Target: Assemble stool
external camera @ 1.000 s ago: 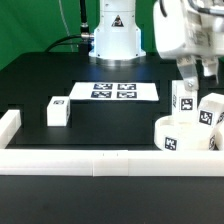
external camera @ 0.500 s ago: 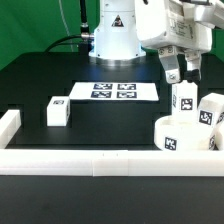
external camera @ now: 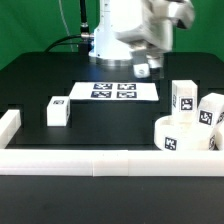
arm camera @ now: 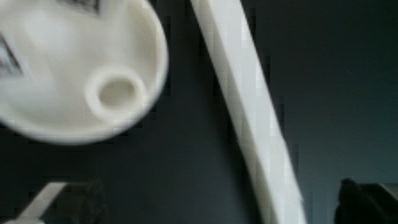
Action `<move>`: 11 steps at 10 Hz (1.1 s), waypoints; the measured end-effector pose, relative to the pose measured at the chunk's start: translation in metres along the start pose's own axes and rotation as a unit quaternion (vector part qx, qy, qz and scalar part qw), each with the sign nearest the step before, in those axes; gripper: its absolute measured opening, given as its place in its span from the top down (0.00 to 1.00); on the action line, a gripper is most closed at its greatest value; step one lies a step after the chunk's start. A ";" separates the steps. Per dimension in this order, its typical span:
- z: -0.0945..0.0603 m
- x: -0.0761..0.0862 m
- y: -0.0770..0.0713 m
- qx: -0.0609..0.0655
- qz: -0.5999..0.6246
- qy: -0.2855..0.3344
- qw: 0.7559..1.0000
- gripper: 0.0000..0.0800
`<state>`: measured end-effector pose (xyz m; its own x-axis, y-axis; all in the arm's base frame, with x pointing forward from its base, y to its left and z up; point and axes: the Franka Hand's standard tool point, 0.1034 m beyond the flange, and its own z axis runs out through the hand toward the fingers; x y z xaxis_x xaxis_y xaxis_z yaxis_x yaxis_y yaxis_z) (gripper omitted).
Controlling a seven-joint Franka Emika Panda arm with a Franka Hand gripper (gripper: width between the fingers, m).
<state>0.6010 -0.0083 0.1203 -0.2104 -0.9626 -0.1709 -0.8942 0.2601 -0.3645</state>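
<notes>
The hand [external camera: 143, 68] is seen in the air above the black worktop [external camera: 30, 85], near the exterior view's right end of the marker board [external camera: 113, 90]. In that view it is blurred. In the wrist view the fingertips [arm camera: 50, 202] are shown well apart, and nothing is held between them; only dark worktop and a white rail are seen in the gap.

The seat [external camera: 183, 135] of the stool is placed on the worktop at the exterior view's right, just behind the front rail [external camera: 90, 160]. Small black-and-white tags are seen on its round wall. A first leg [external camera: 183, 97] is seen upright behind the seat, and a second leg [external camera: 211, 111] is seen at the seat's far right edge. Both carry tags. It cannot be told whether these two are set into the seat or only stand beside it.

A third leg [external camera: 57, 111] lies on the worktop at the exterior view's left, well apart from the seat and near the side rail [external camera: 8, 125]. A tag is seen on its upper face.

In the wrist view the seat [arm camera: 71, 60] is shown as a white round disc with one round socket [arm camera: 116, 93] in it. A long white rail [arm camera: 246, 110] runs beside the disc, and a narrow dark strip of worktop is seen between them. This picture is also blurred.
</notes>
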 end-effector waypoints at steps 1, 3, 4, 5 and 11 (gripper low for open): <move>0.000 0.021 -0.001 -0.001 -0.023 0.008 1.000 0.19; 0.004 0.034 0.001 -0.005 -0.038 0.015 0.999 0.19; 0.004 0.032 0.001 -0.005 -0.043 0.014 0.999 0.19; 0.004 0.033 0.001 -0.005 -0.043 0.014 0.999 0.19; 0.008 0.049 0.003 -0.028 -0.341 0.024 0.939 0.19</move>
<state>0.5910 -0.0540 0.1038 0.4021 -0.9066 0.1278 -0.8465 -0.4213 -0.3254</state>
